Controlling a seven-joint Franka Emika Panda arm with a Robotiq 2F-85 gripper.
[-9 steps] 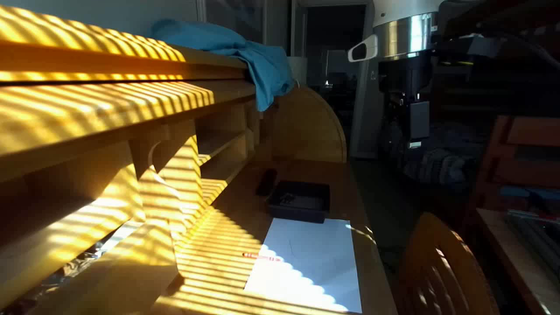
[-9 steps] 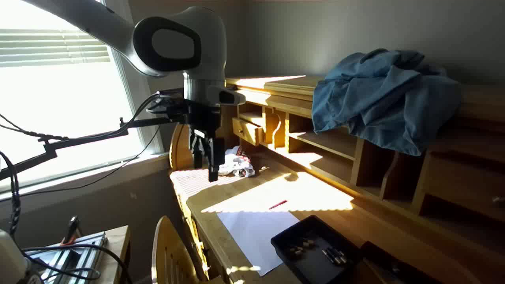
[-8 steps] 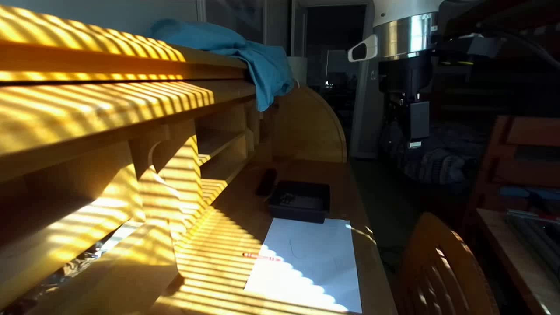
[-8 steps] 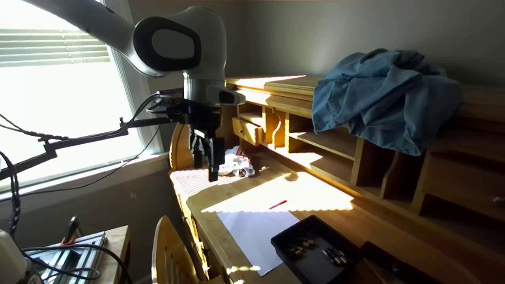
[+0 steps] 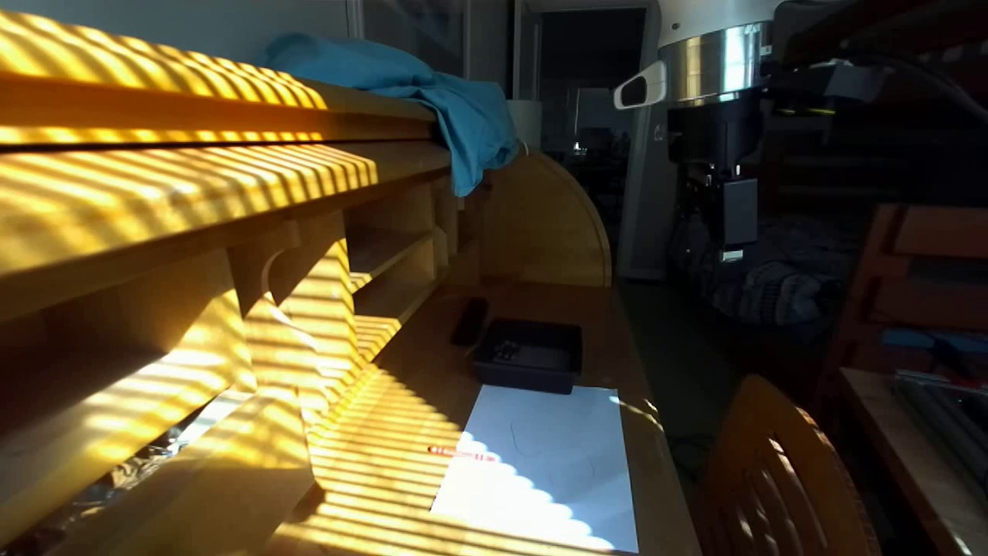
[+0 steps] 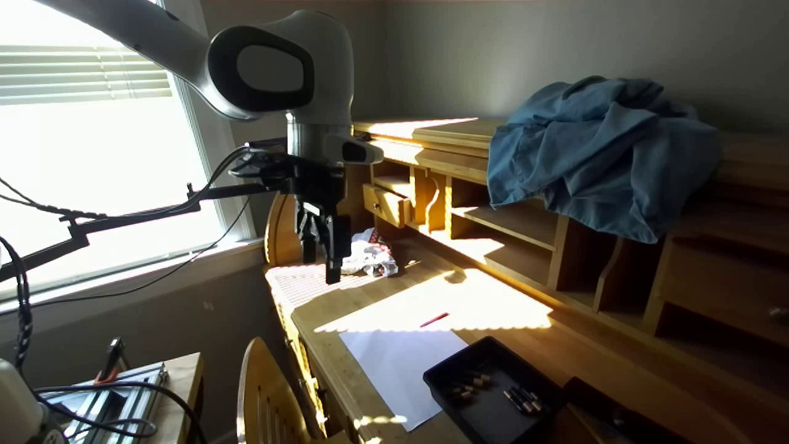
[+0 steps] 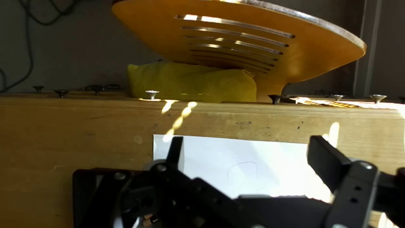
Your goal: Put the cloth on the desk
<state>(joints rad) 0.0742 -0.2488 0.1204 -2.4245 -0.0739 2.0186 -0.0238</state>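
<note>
In the wrist view, the black 2-fingered gripper [image 7: 246,154] is spread wide, a white rectangular sheet of paper [image 7: 208,155] showing between its fingers, on the brown wooden desk [image 7: 47,142]. Farther off, in both exterior views, the blue cloth [image 6: 604,154] lies rumpled atop the wooden hutch [image 6: 505,219], deeply creased, its lower edge drooping over the front.

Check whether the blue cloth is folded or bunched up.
Bunched up: in an exterior view, the blue cloth lies heaped in uneven creases.
</note>
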